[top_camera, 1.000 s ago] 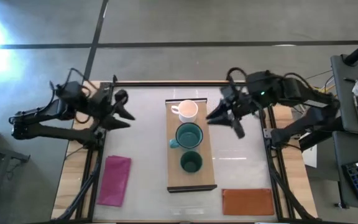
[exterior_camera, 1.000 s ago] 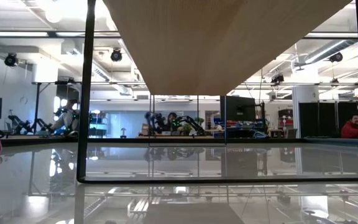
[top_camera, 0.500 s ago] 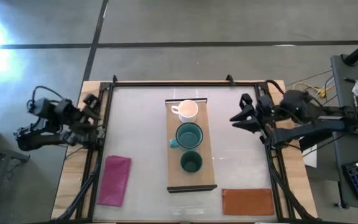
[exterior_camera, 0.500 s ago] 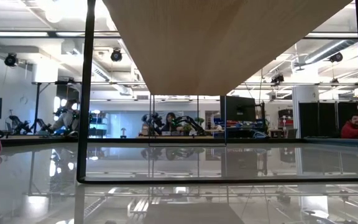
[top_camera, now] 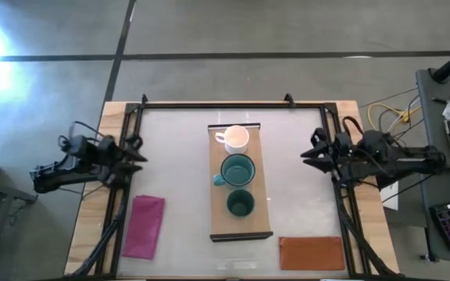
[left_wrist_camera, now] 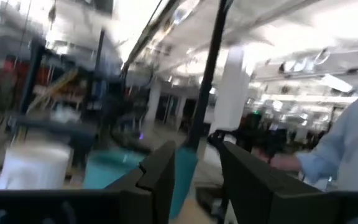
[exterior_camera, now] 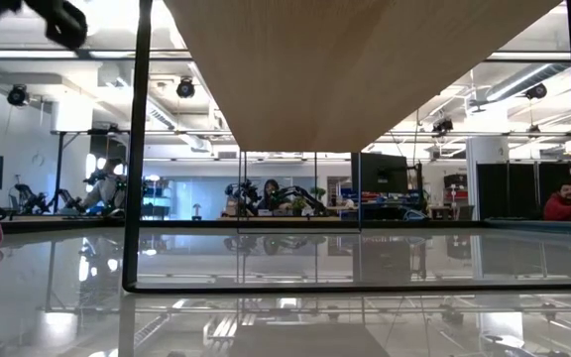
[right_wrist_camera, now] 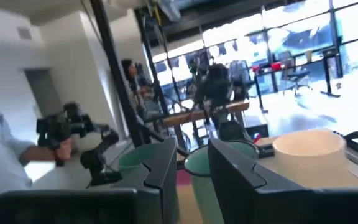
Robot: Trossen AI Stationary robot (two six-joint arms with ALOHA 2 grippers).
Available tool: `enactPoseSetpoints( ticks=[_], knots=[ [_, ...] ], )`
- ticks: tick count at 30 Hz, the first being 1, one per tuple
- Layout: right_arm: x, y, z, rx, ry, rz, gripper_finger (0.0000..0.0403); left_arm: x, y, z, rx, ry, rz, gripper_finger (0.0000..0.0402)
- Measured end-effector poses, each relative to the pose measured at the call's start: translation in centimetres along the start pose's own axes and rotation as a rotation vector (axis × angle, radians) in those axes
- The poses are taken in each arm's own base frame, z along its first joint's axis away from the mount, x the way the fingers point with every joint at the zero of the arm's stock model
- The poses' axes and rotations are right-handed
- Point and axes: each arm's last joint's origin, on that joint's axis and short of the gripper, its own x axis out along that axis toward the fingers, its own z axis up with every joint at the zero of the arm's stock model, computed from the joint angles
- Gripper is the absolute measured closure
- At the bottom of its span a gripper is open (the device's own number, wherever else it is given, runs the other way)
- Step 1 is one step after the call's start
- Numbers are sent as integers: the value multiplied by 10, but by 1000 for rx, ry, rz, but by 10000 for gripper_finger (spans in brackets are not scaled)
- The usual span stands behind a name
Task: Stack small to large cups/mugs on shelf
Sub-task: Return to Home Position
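Three mugs stand upright in a row on the light-wood shelf [top_camera: 258, 222], which lies lengthwise in the middle of the table. The white mug [top_camera: 235, 138] is at the far end, the teal mug [top_camera: 237, 169] in the middle and the dark green mug [top_camera: 241, 204] nearest. My left gripper [top_camera: 137, 150] is open at the table's left edge, level with the white and teal mugs. My right gripper [top_camera: 309, 148] is open at the right edge, opposite it. Both wrist views look across at the mugs: the white mug [right_wrist_camera: 309, 155] and the teal mug [left_wrist_camera: 114, 168] show beyond the fingers.
A magenta cloth [top_camera: 145, 225] lies near the table's near-left corner and a reddish-brown mat [top_camera: 311, 252] near the near-right corner. A dark frame [top_camera: 209, 104] runs round the table. The low view looks under the shelf [exterior_camera: 365, 69]. People show in the room beyond.
Both arms have drawn back, the right from beside the shelf's far end toward the table's right edge and the left only a little, toward the table's left edge. The left arm swung out past the edge and has come back to it. The mugs have not moved.
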Motion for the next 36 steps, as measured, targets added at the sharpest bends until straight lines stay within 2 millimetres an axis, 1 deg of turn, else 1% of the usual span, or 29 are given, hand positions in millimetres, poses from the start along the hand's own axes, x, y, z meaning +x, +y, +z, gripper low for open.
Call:
enactPoseSetpoints(
  ticks=[3, 6, 9, 12, 15, 18, 20, 22, 24, 26, 32, 36],
  knots=[
    [-15, -3, -16, 14, -34, 6, 319, 0, 6, -15, -9, 15, 13, 287],
    [-30, -6, -35, 35, -72, 1, 317, 1, 7, -17, 14, -30, 7, 287],
    [-41, -10, -49, 46, -134, -21, 316, 3, 13, -28, -4, 1, 30, 287],
    [-38, -14, -60, 26, -145, -11, 319, 3, 18, -41, -48, 32, 43, 287],
    [-35, -17, -66, 21, -142, -27, 322, 3, 23, -56, -117, 56, 55, 287],
    [-35, -22, -81, 23, -123, -54, 323, 3, 31, -75, -186, 98, 82, 287],
    [-34, -23, -86, 22, -161, -45, 322, 1, 36, -89, -243, 126, 121, 287],
    [-33, -27, -97, 33, -153, -51, 320, 1, 38, -95, -287, 169, 160, 287],
    [-32, -29, -100, 49, -125, -91, 319, 0, 40, -98, -298, 189, 193, 287],
    [-33, -30, -99, 46, -141, -127, 319, 0, 41, -97, -292, 187, 204, 287],
    [-33, -32, -98, 34, -150, -152, 326, -2, 43, -96, -290, 169, 226, 287],
    [-33, -32, -99, 39, -146, -155, 328, -1, 44, -97, -319, 178, 234, 287]
  ],
)
